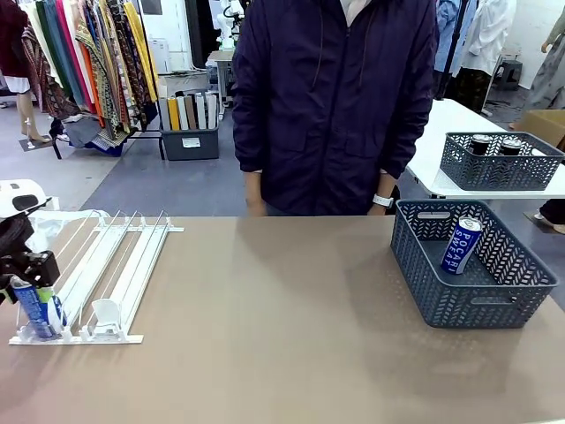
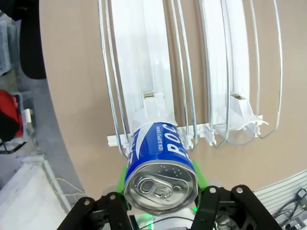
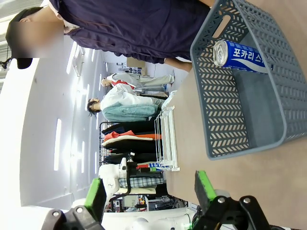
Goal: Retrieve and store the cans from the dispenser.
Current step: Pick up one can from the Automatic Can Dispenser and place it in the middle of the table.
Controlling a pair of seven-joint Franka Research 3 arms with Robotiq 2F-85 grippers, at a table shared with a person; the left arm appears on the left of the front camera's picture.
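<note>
Left wrist view: blue can (image 2: pixel 160 167) at the dispenser (image 2: pixel 148 72) mouth, our left tool (image 2: pixel 160 189) closed on its sides.
Rigid, smooth, likely slippery; we judge mid-body best. Right tool (image 3: pixel 148 191) gapes empty; another can (image 1: pixel 462 245) leans in the basket (image 1: pixel 530 265).

Grey mesh basket (image 1: pixel 521 265) on the table (image 1: pixel 282 336) (person (image 1: pixel 335 106) standing behind).

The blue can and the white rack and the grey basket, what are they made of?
The blue can looks like metal: shiny silver top with a pull tab, glossy printed side. The rack seems to be thin shiny metal wire with white plastic tracks. The basket is probably plastic: dull grey, moulded with a pattern of holes.
</note>
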